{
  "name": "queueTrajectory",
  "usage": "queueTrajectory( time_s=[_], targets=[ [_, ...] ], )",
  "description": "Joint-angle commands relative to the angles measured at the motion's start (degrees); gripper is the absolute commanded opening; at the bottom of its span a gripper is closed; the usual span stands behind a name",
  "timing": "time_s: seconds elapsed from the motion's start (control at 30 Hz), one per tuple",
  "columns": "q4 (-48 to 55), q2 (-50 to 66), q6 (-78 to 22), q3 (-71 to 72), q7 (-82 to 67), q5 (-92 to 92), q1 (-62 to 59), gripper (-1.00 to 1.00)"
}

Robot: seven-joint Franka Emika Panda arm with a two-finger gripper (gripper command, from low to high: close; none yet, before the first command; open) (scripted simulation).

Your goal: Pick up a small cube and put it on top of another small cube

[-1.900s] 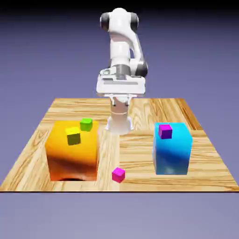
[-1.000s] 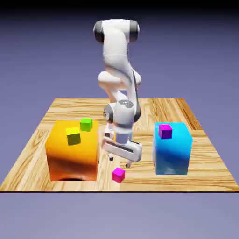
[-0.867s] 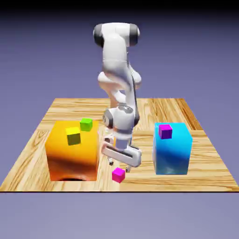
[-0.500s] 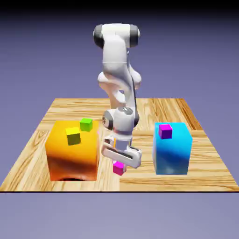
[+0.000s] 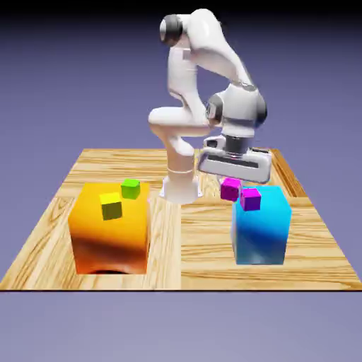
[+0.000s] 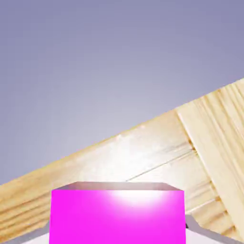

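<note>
The pincer grips the pink cube by opposite sides. It looks light and stiff; mid-face hold suits.

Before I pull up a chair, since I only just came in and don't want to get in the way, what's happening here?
A robot arm is stacking small cubes. Its claw is closed on the pinker magenta cube, holding it up beside the purple-magenta cube, which sits on the tall blue block. The held cube isn't on top of the other one yet. A yellow cube and a green cube are over at the orange block, on the exterior view's left.
</note>
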Motion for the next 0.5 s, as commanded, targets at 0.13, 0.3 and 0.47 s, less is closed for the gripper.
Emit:
queueTrajectory(
  time_s=[0.13, 0.3, 0.47],
  targets=[
    [-1.11, -0.84, 0.37, 4.17, -0.97, 2.49, -0.50, -1.00],
    [-3.93, 3.14, 6.79, 5.64, 0.80, 0.50, -1.43, 1.00],
    [1.08, -3.91, -4.61, 3.03, -2.34, 4.04, 0.22, 1.00]
  ],
)
